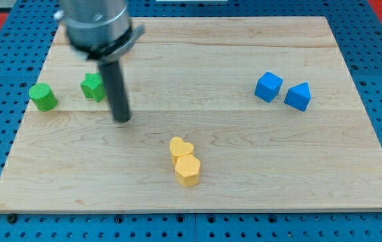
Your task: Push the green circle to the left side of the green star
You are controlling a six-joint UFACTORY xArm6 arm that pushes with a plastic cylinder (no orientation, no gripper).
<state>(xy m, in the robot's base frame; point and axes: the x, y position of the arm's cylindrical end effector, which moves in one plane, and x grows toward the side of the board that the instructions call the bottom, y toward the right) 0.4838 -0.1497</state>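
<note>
The green circle (43,97) sits near the board's left edge. The green star (93,87) lies a short way to its right, partly behind the rod. My tip (122,119) rests on the board just right of and below the green star, apart from it. The green circle is further to the tip's left.
A yellow heart (180,147) and a yellow hexagon (187,169) touch each other at the bottom centre. A blue cube (268,87) and a blue block (298,96) sit at the right. The wooden board (245,168) lies on a blue pegboard.
</note>
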